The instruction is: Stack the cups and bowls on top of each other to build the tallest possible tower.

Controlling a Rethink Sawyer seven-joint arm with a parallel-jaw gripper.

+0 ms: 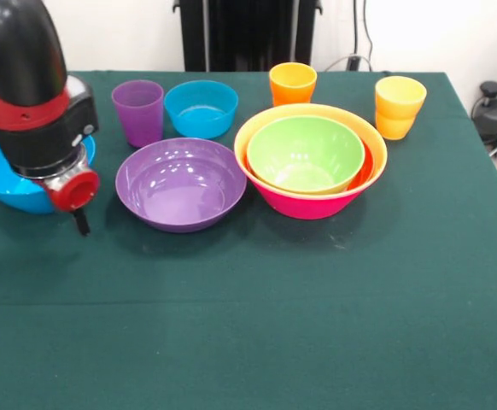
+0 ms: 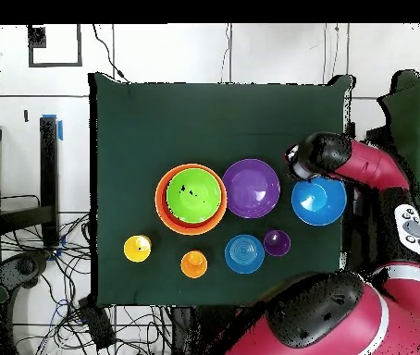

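Note:
The tower stands right of centre: a large pink bowl (image 1: pixel 308 205) holds an orange bowl (image 1: pixel 378 154), a red-orange one and a green bowl (image 1: pixel 304 154) on top; it also shows in the overhead view (image 2: pixel 191 198). A purple bowl (image 1: pixel 180 184) sits beside it. A large blue bowl (image 1: pixel 1 184) sits at the left, partly hidden by my arm. My gripper (image 1: pixel 80 220) hangs at that bowl's near rim, next to the purple bowl; in the overhead view the gripper (image 2: pixel 293 164) is beside the blue bowl (image 2: pixel 319 201). A purple cup (image 1: pixel 137 111), small blue bowl (image 1: pixel 201 108), orange cup (image 1: pixel 292 83) and yellow cup (image 1: pixel 400 107) stand behind.
The green table cloth (image 1: pixel 248 325) stretches wide in front of the bowls. The robot's pedestal (image 1: pixel 248 34) stands at the far side. Cables and a black device (image 1: pixel 496 107) lie off the table's right edge.

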